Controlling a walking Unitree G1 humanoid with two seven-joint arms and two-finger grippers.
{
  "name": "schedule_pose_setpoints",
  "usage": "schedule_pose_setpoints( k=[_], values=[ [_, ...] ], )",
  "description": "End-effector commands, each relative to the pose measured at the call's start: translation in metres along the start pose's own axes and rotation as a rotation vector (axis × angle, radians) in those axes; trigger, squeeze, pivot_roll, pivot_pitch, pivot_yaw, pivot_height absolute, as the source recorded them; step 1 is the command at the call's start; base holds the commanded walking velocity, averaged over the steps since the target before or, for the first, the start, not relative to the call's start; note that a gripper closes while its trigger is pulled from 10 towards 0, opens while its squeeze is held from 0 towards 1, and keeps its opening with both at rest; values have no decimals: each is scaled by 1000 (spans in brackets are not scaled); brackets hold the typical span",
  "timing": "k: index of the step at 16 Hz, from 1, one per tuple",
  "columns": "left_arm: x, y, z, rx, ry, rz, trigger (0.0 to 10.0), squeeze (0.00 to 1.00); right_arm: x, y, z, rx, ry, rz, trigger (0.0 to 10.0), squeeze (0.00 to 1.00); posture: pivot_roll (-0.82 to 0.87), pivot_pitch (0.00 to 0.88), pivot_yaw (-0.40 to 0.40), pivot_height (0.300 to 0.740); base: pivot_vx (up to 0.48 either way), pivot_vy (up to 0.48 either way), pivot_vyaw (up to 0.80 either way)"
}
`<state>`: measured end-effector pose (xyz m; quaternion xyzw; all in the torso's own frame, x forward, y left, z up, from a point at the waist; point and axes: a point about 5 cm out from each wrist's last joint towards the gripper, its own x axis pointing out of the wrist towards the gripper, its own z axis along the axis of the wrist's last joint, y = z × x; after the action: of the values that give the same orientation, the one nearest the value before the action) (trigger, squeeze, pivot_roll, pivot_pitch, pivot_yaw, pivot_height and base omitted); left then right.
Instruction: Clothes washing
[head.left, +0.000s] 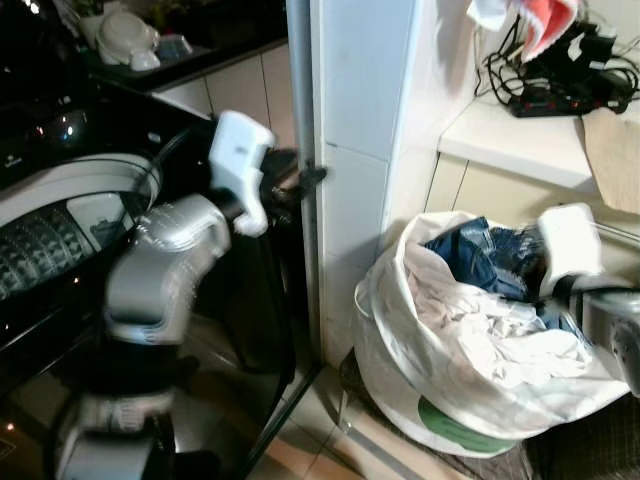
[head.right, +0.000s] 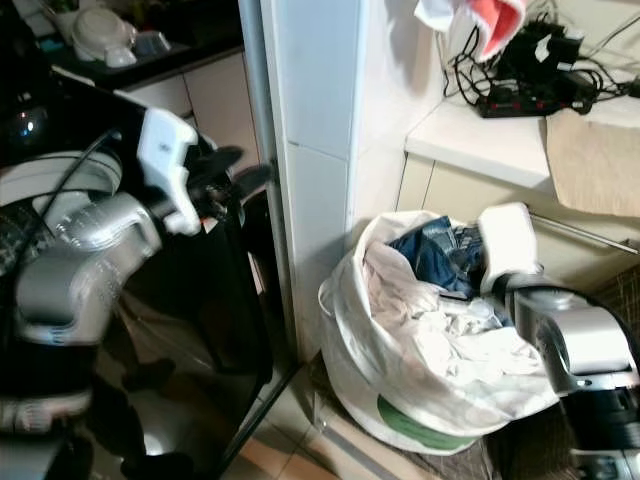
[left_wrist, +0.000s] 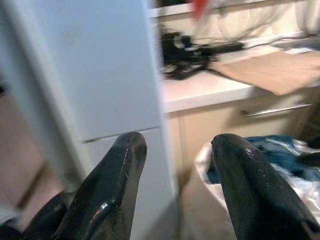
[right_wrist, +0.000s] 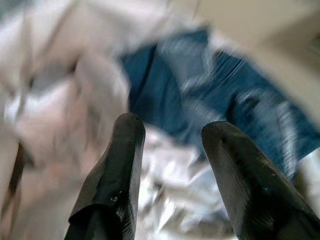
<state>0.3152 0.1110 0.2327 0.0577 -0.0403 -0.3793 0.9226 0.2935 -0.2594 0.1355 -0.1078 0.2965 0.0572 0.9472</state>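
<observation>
A white laundry bag (head.left: 470, 400) stands on the floor at the lower right, stuffed with white cloth (head.left: 480, 335) and a blue denim garment (head.left: 478, 258). My right gripper (right_wrist: 172, 150) hangs open just above the denim and white cloth inside the bag; its white wrist (head.left: 568, 245) sits at the bag's right rim. My left gripper (left_wrist: 175, 150) is raised and open, empty, its black fingers (head.left: 300, 178) next to the white pillar (head.left: 350, 170). The washing machine (head.left: 60, 215) with its dark open top is at the left.
A white counter (head.left: 520, 135) at the upper right carries a black tangle of cables and a power strip (head.left: 560, 75). A pink and white cloth (head.left: 530, 20) hangs above it. Dishes (head.left: 125, 40) sit on a dark counter at the back left. Tiled floor lies below.
</observation>
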Motion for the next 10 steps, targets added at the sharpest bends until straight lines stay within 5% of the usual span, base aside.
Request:
schedule_pose_setpoints(
  k=[1,5,6,7,10],
  values=[
    [-3,-6,-3,10,21,-46,10000,0,-1,3,-3,-28,41,61,10000,1000,-119,0,62,740,0,0,0],
    [-17,-42,-32,17,96,-261,10000,0,1,9,-38,-162,227,177,10000,976,-118,0,45,740,0,0,0],
    [-22,-56,-36,28,108,-362,10000,0,5,11,-49,-173,274,179,10000,388,-116,0,44,740,0,0,0],
    [-24,-61,-38,15,107,-390,10000,0,10,14,-57,-163,288,170,10000,0,-115,0,47,740,0,0,0],
    [-26,-65,-44,41,141,-398,10000,0,20,17,-79,-130,330,130,10000,0,-108,0,48,740,0,0,0]
  ],
)
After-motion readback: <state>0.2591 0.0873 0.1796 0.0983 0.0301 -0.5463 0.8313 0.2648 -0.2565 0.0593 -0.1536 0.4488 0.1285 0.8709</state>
